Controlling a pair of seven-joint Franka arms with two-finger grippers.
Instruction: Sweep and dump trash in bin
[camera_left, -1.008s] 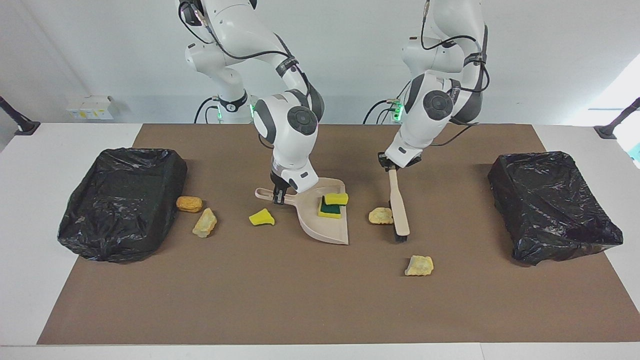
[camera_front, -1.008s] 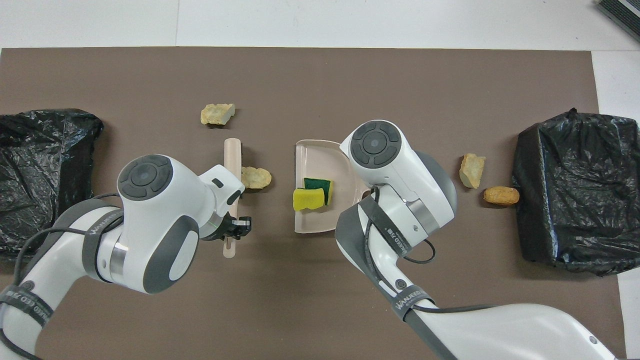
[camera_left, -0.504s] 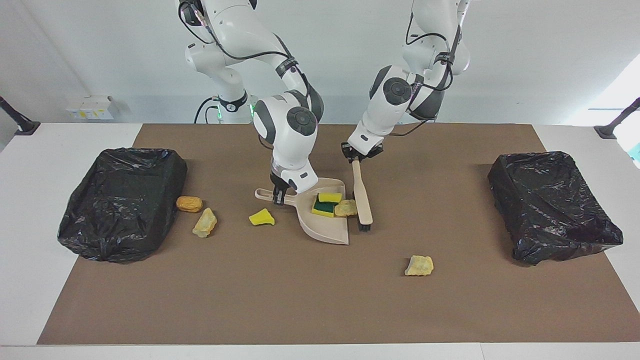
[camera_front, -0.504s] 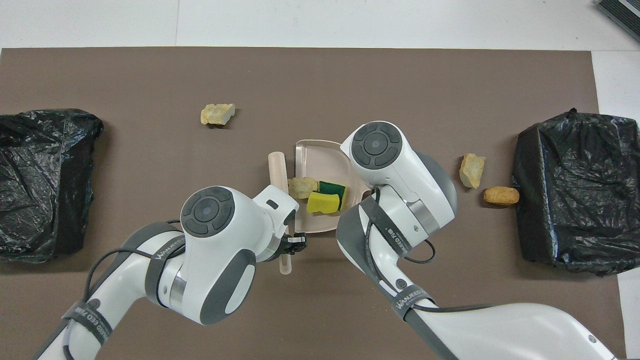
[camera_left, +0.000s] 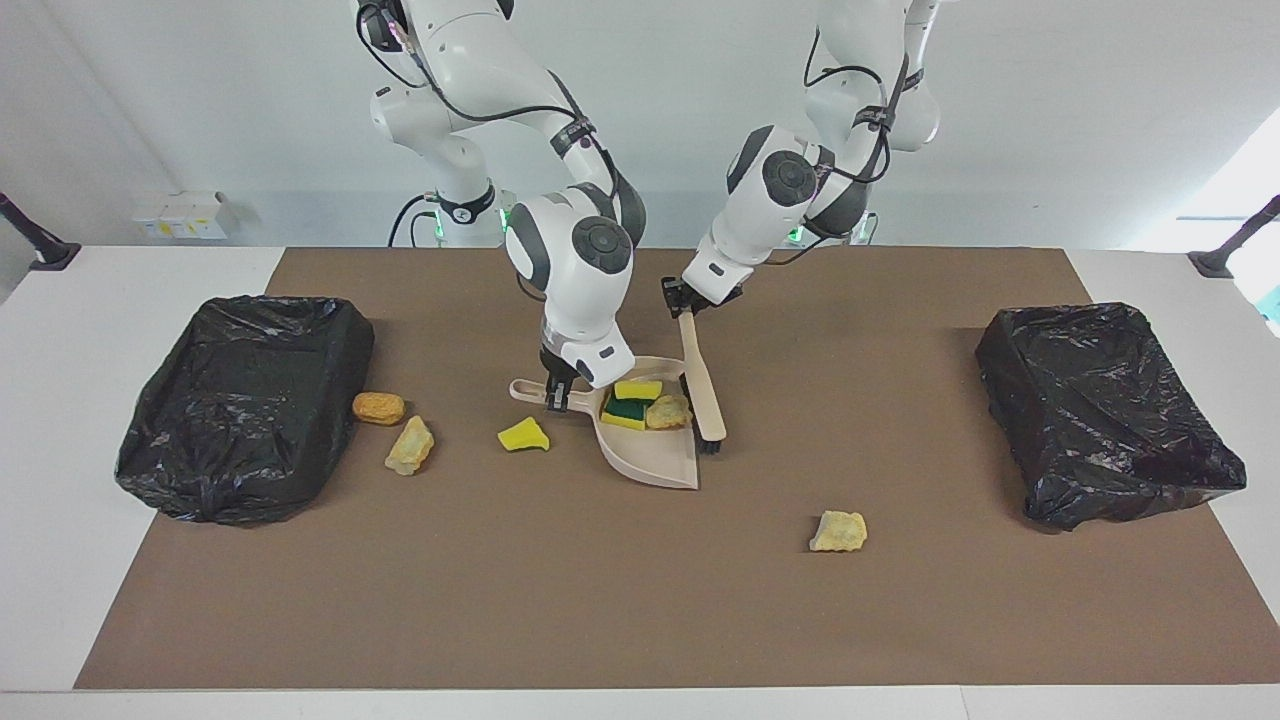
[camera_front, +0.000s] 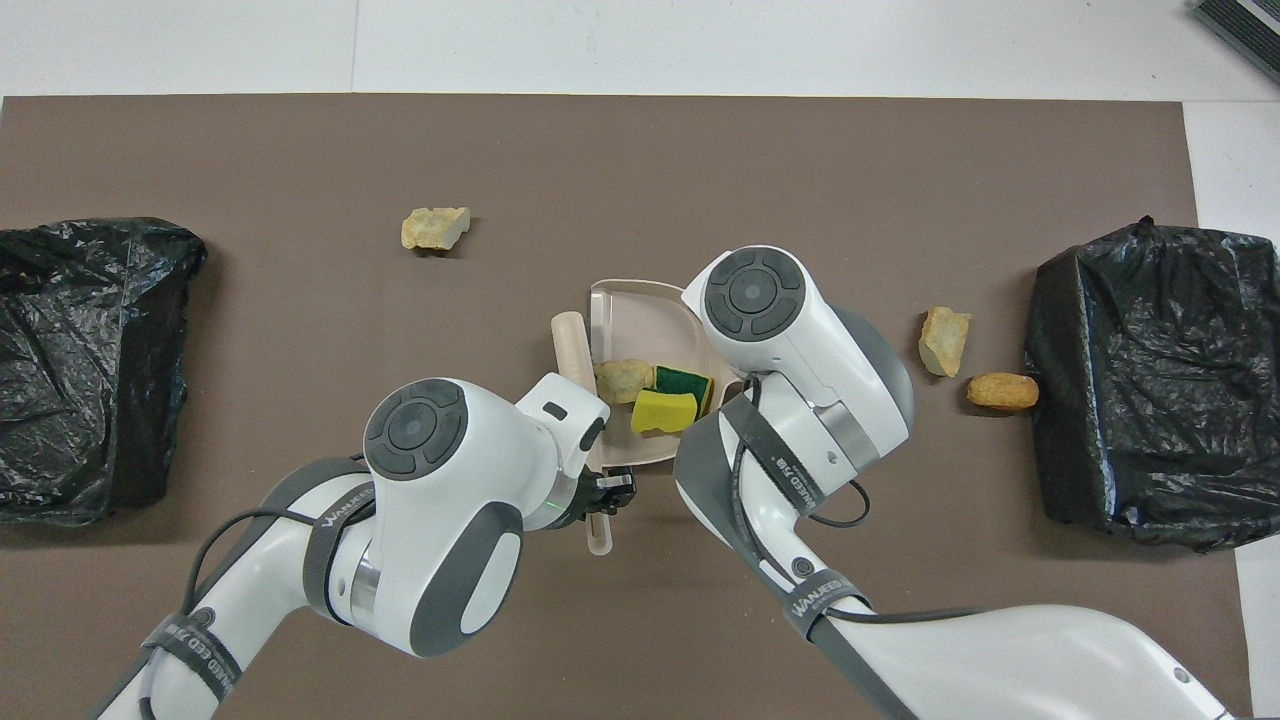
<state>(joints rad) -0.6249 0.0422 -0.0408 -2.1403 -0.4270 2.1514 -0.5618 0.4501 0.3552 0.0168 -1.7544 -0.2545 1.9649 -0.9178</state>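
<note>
My right gripper (camera_left: 558, 393) is shut on the handle of the beige dustpan (camera_left: 650, 460), which rests on the brown mat. In the pan lie a yellow sponge (camera_left: 638, 390), a yellow-green sponge (camera_left: 625, 412) and a tan foam chunk (camera_left: 667, 411). My left gripper (camera_left: 685, 305) is shut on the handle of the beige brush (camera_left: 700, 390), whose black bristles stand at the pan's open side. On the mat lie a yellow scrap (camera_left: 523, 435), a tan chunk (camera_left: 410, 445), an orange-brown lump (camera_left: 379, 407) and another tan chunk (camera_left: 838, 531).
A bin lined with a black bag (camera_left: 245, 400) stands at the right arm's end of the table, with the orange-brown lump beside it. A second black-lined bin (camera_left: 1105, 415) stands at the left arm's end. The brown mat (camera_left: 640, 600) covers the table's middle.
My left gripper has swept the brush toward the dustpan and pushed the tan chunk into it against the two sponges. The right gripper and pan have stayed in place.
</note>
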